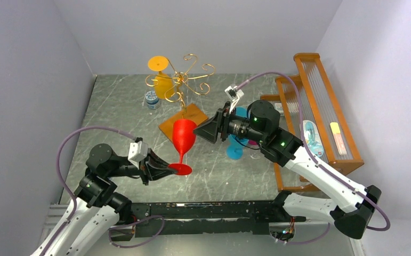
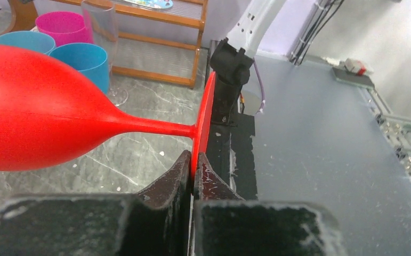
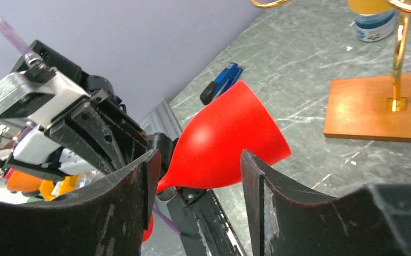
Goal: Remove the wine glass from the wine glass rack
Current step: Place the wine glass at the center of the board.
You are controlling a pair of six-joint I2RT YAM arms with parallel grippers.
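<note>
Above the table (image 1: 219,176), off the wine glass rack (image 1: 184,85) at its 6 o'clock, holds the wine glass (image 1: 183,136) tilted. Pinches its foot in the clamped left gripper (image 2: 193,165), likely for carrying. Parks right gripper (image 3: 200,160) agape at the bowl's 3 o'clock, gripping nothing.

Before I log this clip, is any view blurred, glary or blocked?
Top external: sharp, evenly lit, no strong glare. Left wrist: the red wine glass bowl fills the left side; the left fingers are blurred. Right wrist: dark right fingers block the bottom; a highlight sits on the glass bowl.
</note>
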